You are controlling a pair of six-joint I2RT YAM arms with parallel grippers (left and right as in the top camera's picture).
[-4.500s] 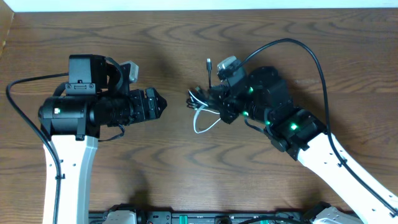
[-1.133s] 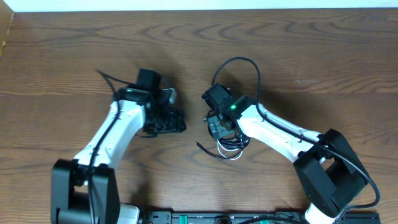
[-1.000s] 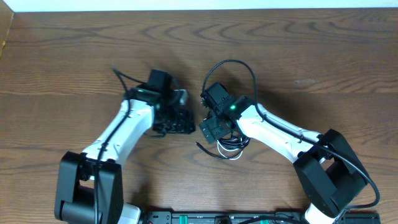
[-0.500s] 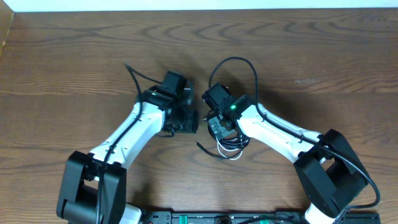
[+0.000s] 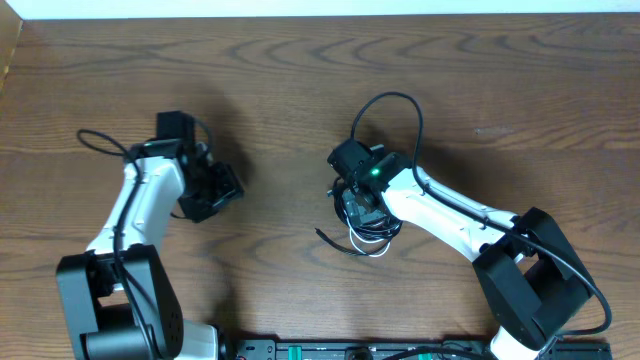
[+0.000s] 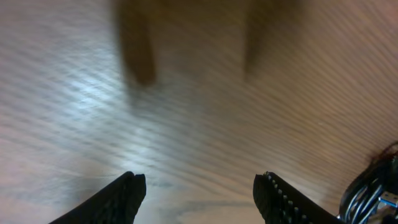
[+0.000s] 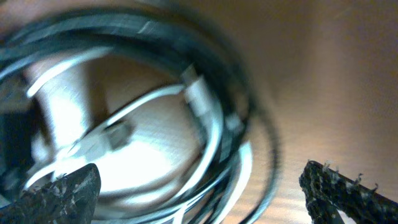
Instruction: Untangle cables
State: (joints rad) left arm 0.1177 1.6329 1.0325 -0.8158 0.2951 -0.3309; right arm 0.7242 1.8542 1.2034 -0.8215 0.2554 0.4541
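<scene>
Black-and-white heap: a tangle of thin black and white cords (image 5: 368, 237) lies flat on the brown wood-grain table (image 5: 500, 90), just off centre toward 5 o'clock in the overhead view.
Heap's shape: a squashed coil with its long axis roughly 11-to-5 o'clock. A loose black end (image 5: 322, 234) pokes out at 9 o'clock.
Right gripper (image 7: 199, 186): directly over the tangle's 12 o'clock edge, jaws spread wide, clamping nothing. Its wrist view, though blurred, shows black loops (image 7: 124, 34) and a white cord (image 7: 198, 98) with a small plug lying between and beneath the fingertips.
Left gripper (image 6: 199, 190): well apart from the tangle, at about 9 o'clock from it. Jaws are part open, with only bare wood between them.
Nearer arm: the right, by far.
Key relation: the cords sit straight below the right fingers, so a short descent and close would likely catch several strands at once. Picking out the white cord alone looks harder.
Left's job, as I judge it: cross toward 3 o'clock to reach the loose black end.
</scene>
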